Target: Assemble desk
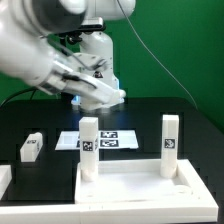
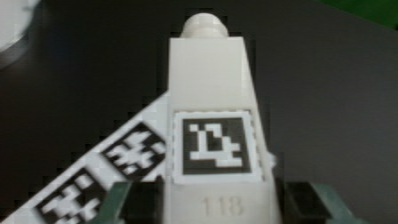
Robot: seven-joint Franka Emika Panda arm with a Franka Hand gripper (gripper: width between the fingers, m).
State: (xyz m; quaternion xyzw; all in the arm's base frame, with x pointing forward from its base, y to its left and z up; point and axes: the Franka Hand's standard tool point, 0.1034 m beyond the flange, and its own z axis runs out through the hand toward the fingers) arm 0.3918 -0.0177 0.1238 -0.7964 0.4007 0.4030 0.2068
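Gripper, jaws part-closed, clamps a leg post by its flat sides over the marker board, just behind the top panel. The plastic looks light, stiff and smooth. Two upright posts on the panel may obstruct. A loose post lies beside the panel, toward the exterior view's left.

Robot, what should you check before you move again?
1. Held leg sits in the gripper, a finger on each side: ok.
2. Its rounded tip shows clearly in the wrist view: ok.
3. First standing leg and second standing leg are upright on the top panel: ok.
4. Loose leg lies apart from the top panel: ok.
5. Tip lined up with a panel hole: cannot tell.
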